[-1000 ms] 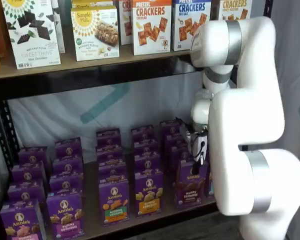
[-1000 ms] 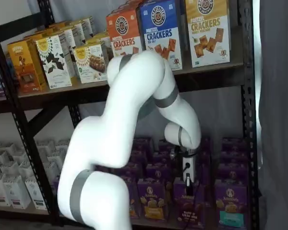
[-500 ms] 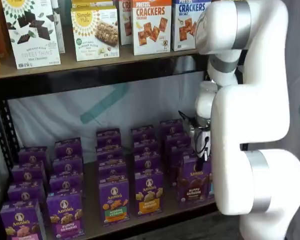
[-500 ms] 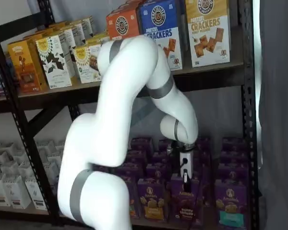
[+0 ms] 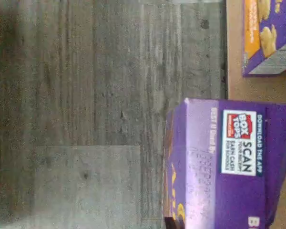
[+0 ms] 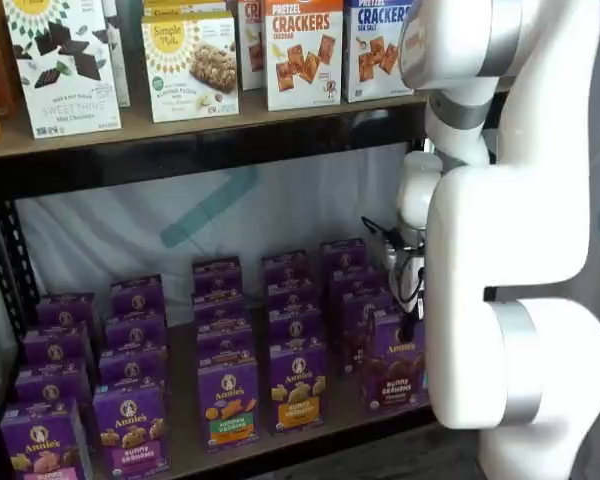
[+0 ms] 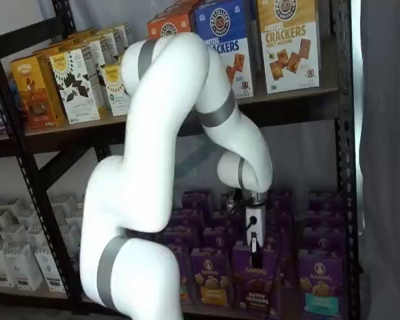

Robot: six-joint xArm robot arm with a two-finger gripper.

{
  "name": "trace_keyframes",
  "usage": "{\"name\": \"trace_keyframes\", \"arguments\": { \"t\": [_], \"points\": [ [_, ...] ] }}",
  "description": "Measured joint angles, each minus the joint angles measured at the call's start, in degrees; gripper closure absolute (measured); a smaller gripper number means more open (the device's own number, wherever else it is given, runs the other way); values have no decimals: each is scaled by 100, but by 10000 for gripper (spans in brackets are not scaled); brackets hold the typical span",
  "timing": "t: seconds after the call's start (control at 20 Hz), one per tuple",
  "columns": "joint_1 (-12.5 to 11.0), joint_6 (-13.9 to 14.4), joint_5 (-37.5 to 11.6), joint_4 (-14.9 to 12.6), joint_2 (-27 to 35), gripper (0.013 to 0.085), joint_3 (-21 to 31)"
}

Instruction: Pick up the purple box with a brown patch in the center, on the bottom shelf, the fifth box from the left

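Note:
The purple box (image 6: 395,366) with brown bunny cookies on its front hangs just above the front of the bottom shelf (image 6: 180,436), right of the orange-patched carton. My gripper (image 6: 410,306) comes down on its top edge and is shut on it. In both shelf views the black fingers (image 7: 254,244) meet the purple box (image 7: 255,283) at its top. The wrist view looks down on the purple box's top flap (image 5: 229,162) with a Box Tops label, partly past the bottom shelf's tan front edge (image 5: 234,86) and over the floor.
Several rows of purple Annie's cartons (image 6: 227,398) fill the shelf left of and behind the held one; an orange-patched carton (image 5: 266,33) stands beside it. Cracker boxes (image 6: 302,52) line the shelf above. A black rack post (image 7: 345,167) is at the right. Grey plank floor (image 5: 95,114) lies below.
The purple box has risen slightly off the board and come forward with the gripper. The arm's upper links have swung upward.

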Motion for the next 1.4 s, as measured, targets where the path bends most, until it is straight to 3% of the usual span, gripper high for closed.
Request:
{"name": "trace_keyframes", "arguments": {
  "t": [0.5, 1.0, 1.4],
  "points": [
    [-38, -103, 222, 85, -961, 690, 806],
    [5, -417, 481, 543, -2026, 690, 1500],
    [54, -225, 948, 441, -2894, 690, 1828]
  ]
}}
